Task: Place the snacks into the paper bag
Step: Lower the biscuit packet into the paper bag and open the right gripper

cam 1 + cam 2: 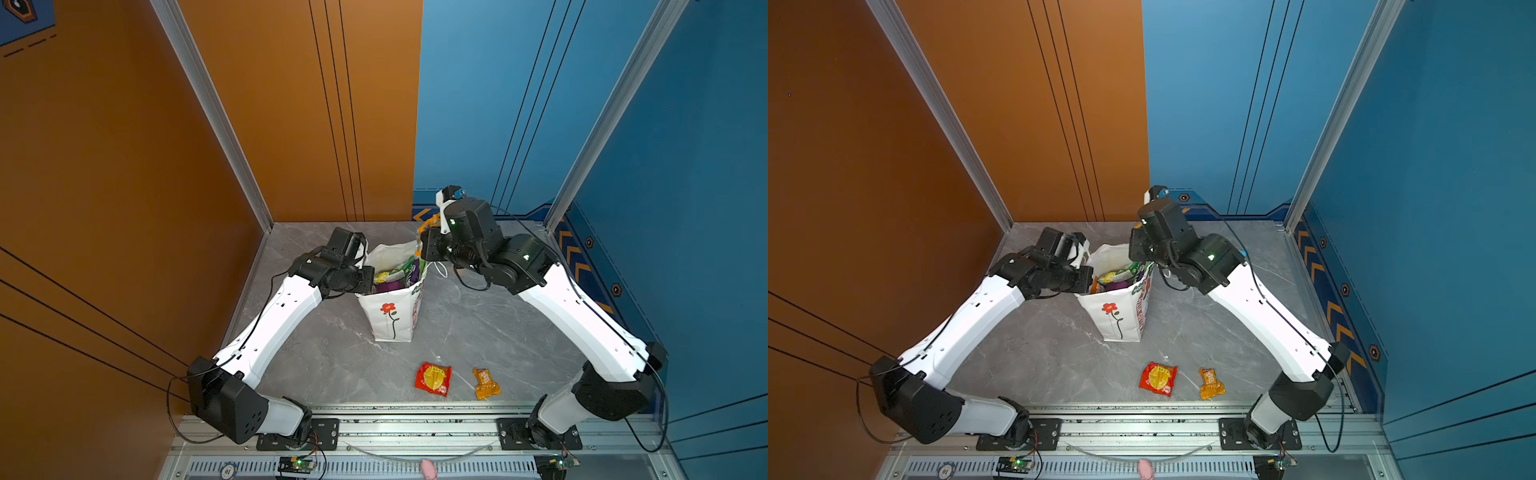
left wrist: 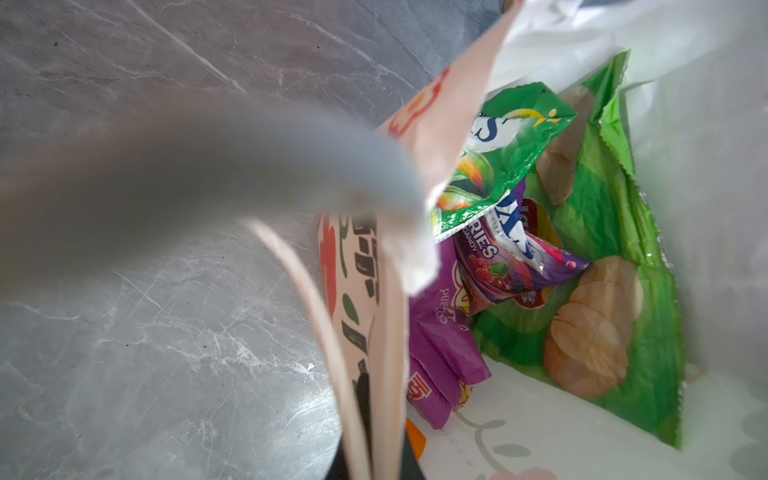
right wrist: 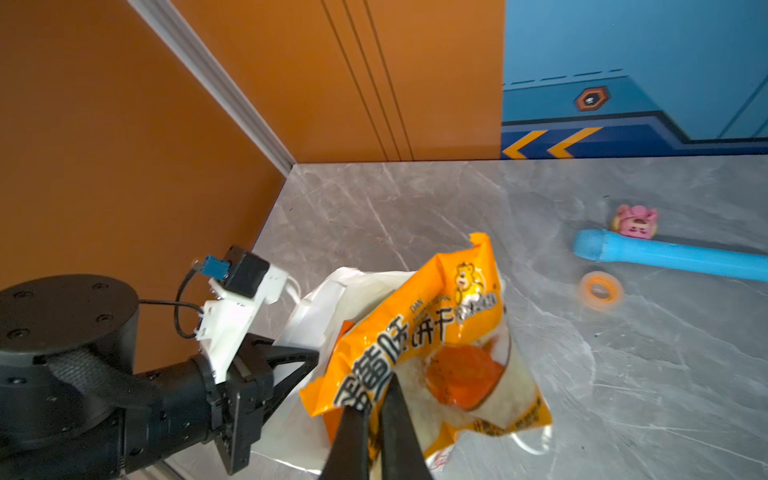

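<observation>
Mid-delivery of 1 snack. Clamped nearly shut in the right gripper [image 3: 376, 395], by a lower edge: the orange packet [image 3: 449, 332], hanging tilted at the open mouth of the paper bag [image 1: 390, 320], above the rim and not yet inside. Pinched tight in the left gripper [image 3: 309, 360]: the bag's rim on that arm's side, jaws closed on the paper, pulling the mouth open.

Next, by judgement: lower the packet past the rim, then open the right jaws, with the left pinch held meanwhile to prevent a collapse of the mouth. Likely snag: a packet corner catching on the rim, or perching on a tall pile.

Count. Inside the bag, from the left wrist view: 1 large green chips bag [image 2: 615, 291], 1 green candy bag [image 2: 511, 153], 1 purple candy bag [image 2: 498, 266], 1 purple packet [image 2: 440, 345] beside it, plus 1 orange sliver at the wall, too hidden to name. In the air: 1 orange packet. On the table [image 1: 332, 365], near the front rail and well apart from the bag: 1 red packet [image 1: 433, 379] and 1 orange-yellow wrapper [image 1: 485, 383], near each other, so 2 left to fetch. Not snacks, beyond the bag: 1 blue cylinder [image 3: 665, 257], 1 pink toy [image 3: 633, 222], 1 orange tape roll [image 3: 600, 289].
</observation>
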`<state>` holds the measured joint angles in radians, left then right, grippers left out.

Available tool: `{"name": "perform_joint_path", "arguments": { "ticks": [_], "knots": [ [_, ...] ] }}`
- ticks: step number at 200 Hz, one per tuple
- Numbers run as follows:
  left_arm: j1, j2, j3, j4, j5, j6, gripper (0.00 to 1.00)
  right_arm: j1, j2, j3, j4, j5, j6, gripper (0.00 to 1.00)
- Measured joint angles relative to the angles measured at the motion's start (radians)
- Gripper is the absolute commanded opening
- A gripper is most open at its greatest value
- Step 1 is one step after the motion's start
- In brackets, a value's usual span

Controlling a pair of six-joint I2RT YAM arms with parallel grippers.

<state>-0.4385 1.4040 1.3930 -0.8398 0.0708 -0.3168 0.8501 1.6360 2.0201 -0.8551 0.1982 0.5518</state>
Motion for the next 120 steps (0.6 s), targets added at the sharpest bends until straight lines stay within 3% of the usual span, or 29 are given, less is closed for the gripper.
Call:
{"name": "perform_joint_path", "arguments": {
  "ticks": [46, 120],
  "knots": [
    [0.0, 0.0, 0.0, 0.0, 0.0, 0.0, 0.0, 0.043, 0.144, 0.074, -0.022, -0.056, -0.032, 0.02],
    [0.0, 0.0, 0.0, 0.0, 0.0, 0.007, 0.0, 0.058, 0.201, 0.073, -0.047, -0.068, -0.027, 0.02]
  ]
}}
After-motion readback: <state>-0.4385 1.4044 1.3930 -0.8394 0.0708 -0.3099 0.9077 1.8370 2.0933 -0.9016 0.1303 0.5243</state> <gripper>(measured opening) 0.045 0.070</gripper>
